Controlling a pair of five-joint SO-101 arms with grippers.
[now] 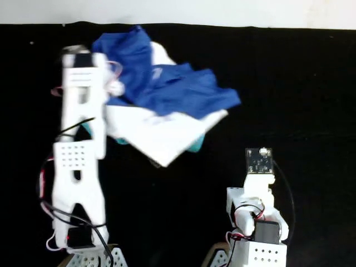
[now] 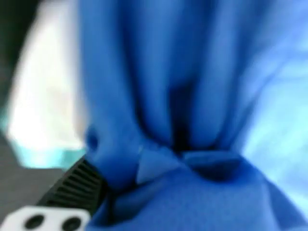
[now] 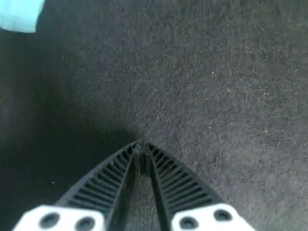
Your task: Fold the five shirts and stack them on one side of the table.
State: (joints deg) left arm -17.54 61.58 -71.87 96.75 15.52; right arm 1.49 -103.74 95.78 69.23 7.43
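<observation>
A heap of shirts lies at the back left of the black table [image 1: 289,100]. A blue shirt [image 1: 167,83] is on top, a white shirt [image 1: 161,133] lies under it, and a teal shirt [image 1: 196,146] peeks out at the edge. My left gripper [image 1: 114,83] is at the heap's left side, shut on a bunched fold of the blue shirt [image 2: 183,86]; one black finger [image 2: 77,185] shows beside the cloth. My right gripper [image 3: 140,147] is shut with nothing in it, just above bare table, and its arm [image 1: 258,161] stands folded back at the front right.
White cloth [image 2: 48,96] and a teal edge [image 2: 38,156] show past the blue fold in the left wrist view. A teal corner [image 3: 19,14] lies not far from the right gripper. The table's right half and front middle are bare black cloth.
</observation>
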